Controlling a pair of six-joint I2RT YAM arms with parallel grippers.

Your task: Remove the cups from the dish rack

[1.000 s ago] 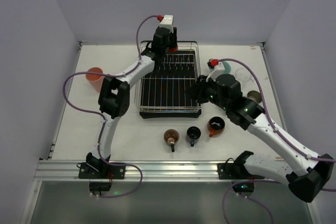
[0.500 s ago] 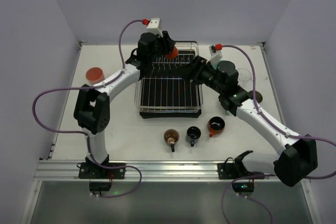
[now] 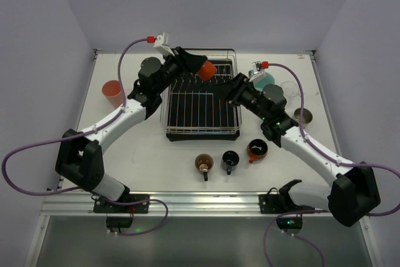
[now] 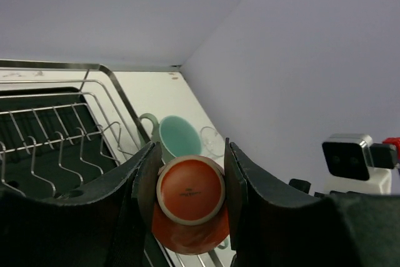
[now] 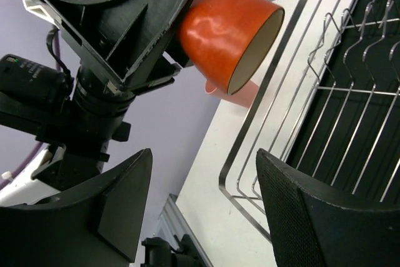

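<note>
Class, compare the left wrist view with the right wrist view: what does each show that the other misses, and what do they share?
Only left wrist: the base of the orange cup, plus a teal cup and a clear cup beyond the dish rack. Only right wrist: that cup's pale inside and a salmon-pink cup behind it. Both: the left hand gripping the orange cup, and the dish rack.

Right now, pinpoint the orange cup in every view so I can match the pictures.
Top external: orange cup above the dish rack's far end.
Left wrist: bottom centre, base toward camera, in the left hand.
Right wrist: upper centre, mouth facing right.
Shared landmark: the dish rack's wires.
</note>
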